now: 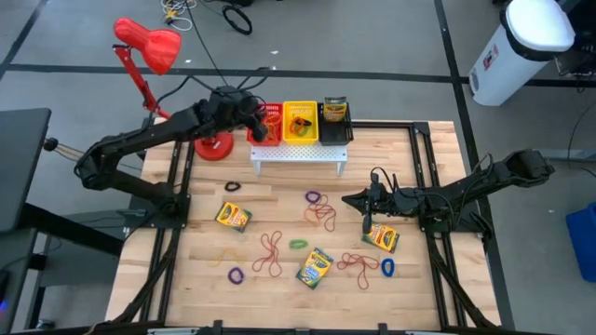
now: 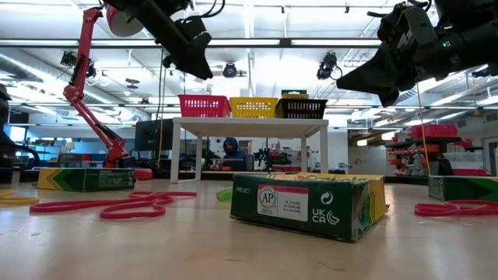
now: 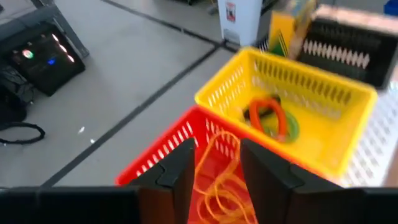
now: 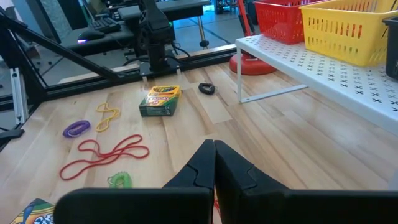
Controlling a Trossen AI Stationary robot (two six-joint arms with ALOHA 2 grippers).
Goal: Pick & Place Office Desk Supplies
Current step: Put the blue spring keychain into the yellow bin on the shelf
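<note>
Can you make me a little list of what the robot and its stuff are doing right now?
left claw: open, over the red basket on the white rack
in red basket: an orange rubber band lies below the claw
yellow basket: holds orange and green rubber bands
black basket: holds a crayon box
right claw: shut, empty, above the table
on table: three crayon boxes, one at, and loose rubber bands
red desk lamp: beside the rack

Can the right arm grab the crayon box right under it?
Probably yes. The right gripper, fingers shut, hangs well above and to the left of the crayon box, with nothing between them; it would need to open first.
</note>
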